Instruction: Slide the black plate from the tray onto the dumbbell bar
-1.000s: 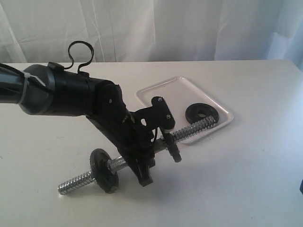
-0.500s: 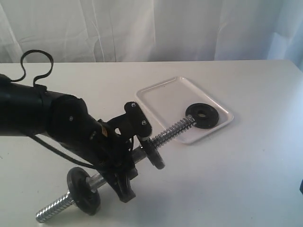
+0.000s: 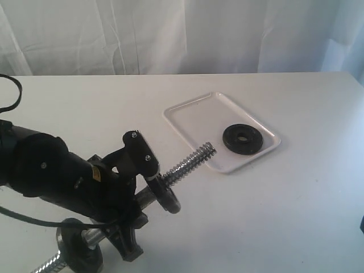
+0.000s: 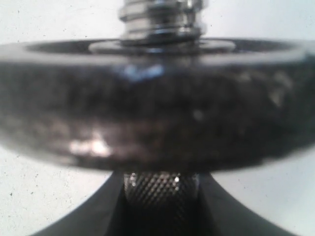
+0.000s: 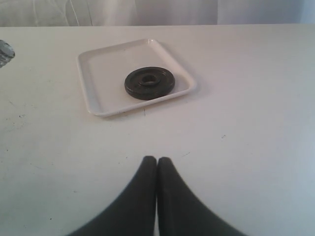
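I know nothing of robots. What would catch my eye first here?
The big black left hand at the lower left, clamped on a chrome dumbbell bar whose threaded tip points toward the white tray. On that tray, right of middle, one black plate lies flat.

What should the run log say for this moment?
left gripper: shut on dumbbell bar, threaded end toward tray | right gripper: shut, empty | black plate: flat in tray, not on bar

A lab-like test bench: a plain white table [image 3: 296, 227], white curtain [image 3: 170, 34] behind, robot arm [image 3: 51, 176] over it.
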You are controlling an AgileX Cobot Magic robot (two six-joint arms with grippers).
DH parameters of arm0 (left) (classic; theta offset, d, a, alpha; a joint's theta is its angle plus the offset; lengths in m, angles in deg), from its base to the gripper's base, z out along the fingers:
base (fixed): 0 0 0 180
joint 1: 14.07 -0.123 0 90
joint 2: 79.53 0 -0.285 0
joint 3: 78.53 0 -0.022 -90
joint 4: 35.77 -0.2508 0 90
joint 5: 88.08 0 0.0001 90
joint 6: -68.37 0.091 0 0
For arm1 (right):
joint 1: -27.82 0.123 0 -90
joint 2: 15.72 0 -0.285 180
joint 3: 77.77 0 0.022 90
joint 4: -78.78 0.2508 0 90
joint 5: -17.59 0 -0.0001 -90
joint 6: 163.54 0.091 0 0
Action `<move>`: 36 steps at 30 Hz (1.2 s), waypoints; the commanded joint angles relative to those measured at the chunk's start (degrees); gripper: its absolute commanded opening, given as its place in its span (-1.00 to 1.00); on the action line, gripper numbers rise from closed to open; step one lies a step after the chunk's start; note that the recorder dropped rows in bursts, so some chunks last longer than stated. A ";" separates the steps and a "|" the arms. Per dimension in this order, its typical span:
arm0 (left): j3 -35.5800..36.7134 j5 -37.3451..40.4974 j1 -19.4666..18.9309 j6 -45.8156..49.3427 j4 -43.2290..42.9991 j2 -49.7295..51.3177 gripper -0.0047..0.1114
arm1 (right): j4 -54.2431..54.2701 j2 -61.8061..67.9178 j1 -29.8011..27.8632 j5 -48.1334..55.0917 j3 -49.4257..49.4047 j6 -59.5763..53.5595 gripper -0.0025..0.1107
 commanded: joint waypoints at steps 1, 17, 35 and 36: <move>-0.40 -6.84 0.02 -0.94 2.39 -4.80 -0.92 | -1.78 -0.19 -0.02 -0.60 -0.28 0.00 -0.96; -0.26 -10.97 0.02 -2.12 2.39 -5.59 -0.92 | 2.07 -0.19 -0.02 -29.61 -0.28 26.46 -0.96; -0.26 -10.69 0.02 -2.26 2.39 -5.59 -0.92 | -4.96 1.10 0.74 -28.41 5.73 50.20 -0.96; -0.26 -10.69 0.02 -2.26 2.39 -5.59 -0.92 | -7.33 2.09 1.05 -26.32 8.51 50.09 -0.96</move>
